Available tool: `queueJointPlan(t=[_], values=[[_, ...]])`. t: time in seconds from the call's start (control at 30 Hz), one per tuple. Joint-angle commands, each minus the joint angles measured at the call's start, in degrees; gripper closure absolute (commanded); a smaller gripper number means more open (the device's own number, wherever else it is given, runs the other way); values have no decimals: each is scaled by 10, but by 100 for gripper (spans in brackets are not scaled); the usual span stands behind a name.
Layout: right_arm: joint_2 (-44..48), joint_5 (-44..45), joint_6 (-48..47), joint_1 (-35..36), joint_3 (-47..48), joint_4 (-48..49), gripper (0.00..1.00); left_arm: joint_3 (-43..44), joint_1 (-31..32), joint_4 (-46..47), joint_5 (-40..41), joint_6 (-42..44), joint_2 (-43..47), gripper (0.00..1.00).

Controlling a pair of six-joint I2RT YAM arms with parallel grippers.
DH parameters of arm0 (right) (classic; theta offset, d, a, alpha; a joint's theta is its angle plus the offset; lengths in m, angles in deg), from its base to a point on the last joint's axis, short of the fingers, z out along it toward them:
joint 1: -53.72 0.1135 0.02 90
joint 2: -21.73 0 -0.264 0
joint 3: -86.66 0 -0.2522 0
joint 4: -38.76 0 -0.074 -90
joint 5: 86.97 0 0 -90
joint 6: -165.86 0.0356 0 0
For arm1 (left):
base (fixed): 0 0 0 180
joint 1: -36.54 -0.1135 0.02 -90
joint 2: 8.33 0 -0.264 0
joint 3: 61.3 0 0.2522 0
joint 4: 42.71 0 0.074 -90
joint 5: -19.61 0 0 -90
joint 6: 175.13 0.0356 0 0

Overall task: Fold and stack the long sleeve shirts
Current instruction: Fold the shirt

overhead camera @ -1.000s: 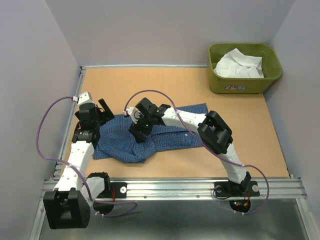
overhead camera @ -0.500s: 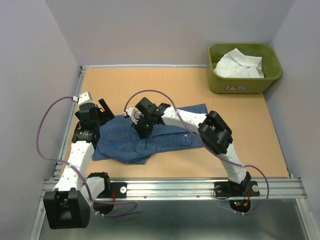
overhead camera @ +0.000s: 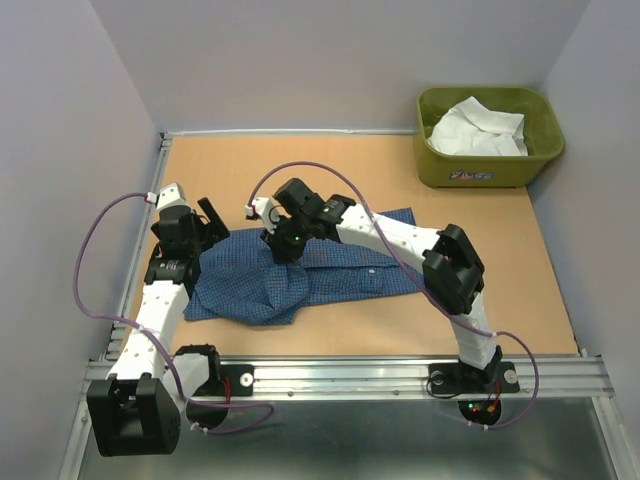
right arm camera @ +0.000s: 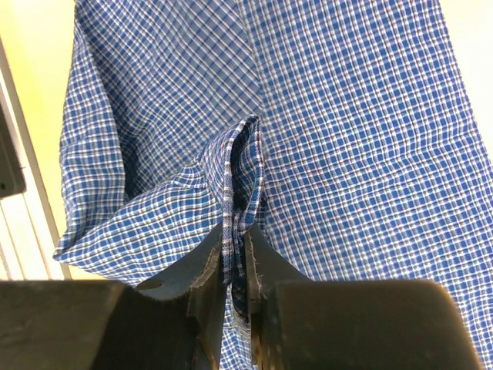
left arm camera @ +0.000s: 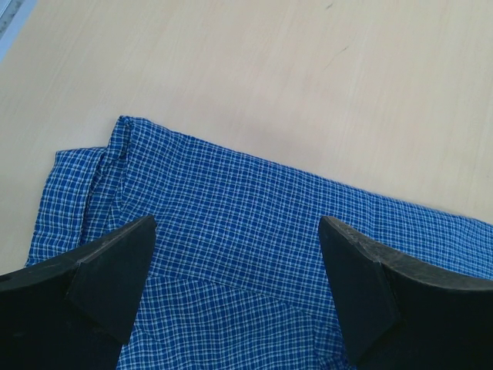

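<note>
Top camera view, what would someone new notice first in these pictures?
The blue checked shirt lies spread across the middle of the table, with the right pincer shut on a pinched-up fold of it. Next comes the green tub in the far right corner, holding a crumpled white shirt. The left pincer hangs open over the blue shirt's left part.

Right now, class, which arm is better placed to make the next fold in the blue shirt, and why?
Right. Its jaws are shut on a fold of the blue shirt, so it can likely draw it over. The left jaws stand open above the shirt's edge, holding nothing.
</note>
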Motion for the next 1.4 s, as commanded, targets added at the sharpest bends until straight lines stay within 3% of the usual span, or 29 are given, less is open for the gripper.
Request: queueJointPlan(t=[0.0, 0.17, 0.33, 0.47, 0.77, 0.93, 1.13, 1.37], values=[[7, -26, 8, 10, 6, 5, 81, 17, 2, 19, -1, 10, 3, 2], [-16, -42, 13, 10, -16, 5, 81, 17, 1, 19, -4, 10, -5, 2], [-7, -40, 19, 12, -10, 5, 95, 19, 2, 13, 6, 9, -11, 2], [23, -7, 30, 11, 31, 4, 99, 20, 1, 13, 12, 6, -6, 2], [75, 173, 33, 12, 175, 7, 99, 17, 2, 10, 26, 3, 10, 2], [74, 256, 46, 12, 202, 12, 99, 17, 2, 10, 34, 1, 15, 2], [98, 358, 108, 11, 151, 14, 99, 16, 2, 10, 34, 1, 16, 2], [139, 466, 185, 10, 5, 14, 100, 18, 2, 12, 22, 4, 7, 2]])
